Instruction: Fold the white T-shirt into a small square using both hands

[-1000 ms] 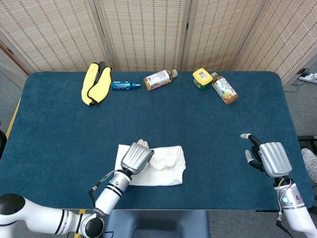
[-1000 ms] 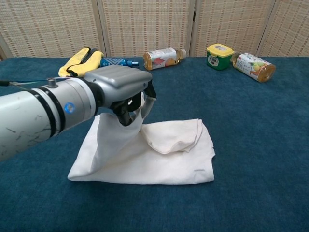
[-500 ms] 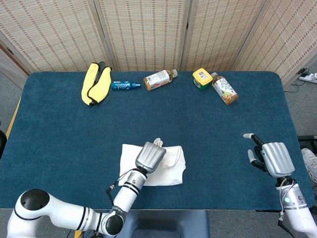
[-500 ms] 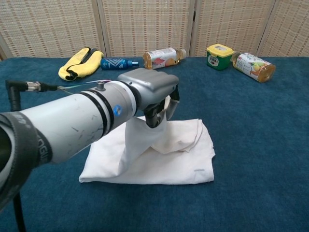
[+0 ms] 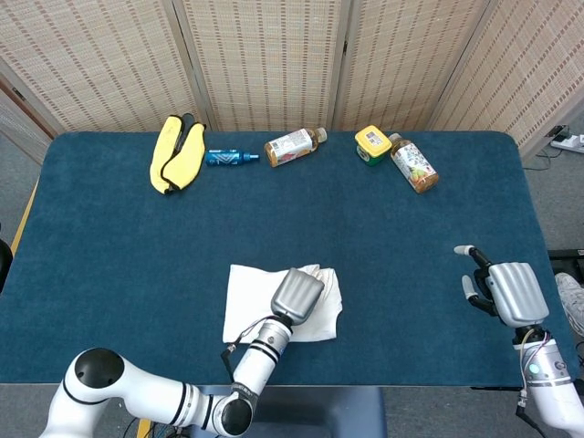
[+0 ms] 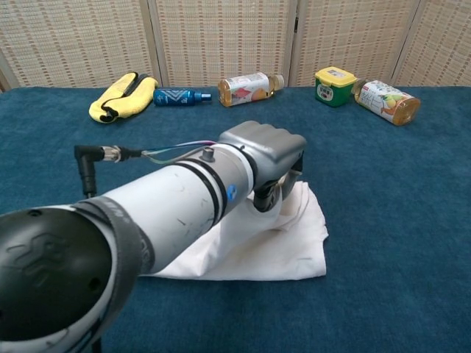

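Your white T-shirt (image 5: 245, 294) sits near the front edge of the blue table (image 5: 109, 237), already folded down to a rough rectangle, long side running left-right, right end bunched up. Your left hand (image 5: 297, 295) has its fingers clamped on a fold of cloth over that right end, lifting it a bit in the chest view. Your right hand (image 5: 511, 292) hovers well off to the right, fingers apart, nothing in it. Along the back edge lie a yellow cloth (image 5: 177, 152), blue bottle (image 5: 230, 157), two drink bottles (image 5: 294, 145) (image 5: 413, 164) and a green jar (image 5: 372, 144), yellow lid on; contents, can't tell.
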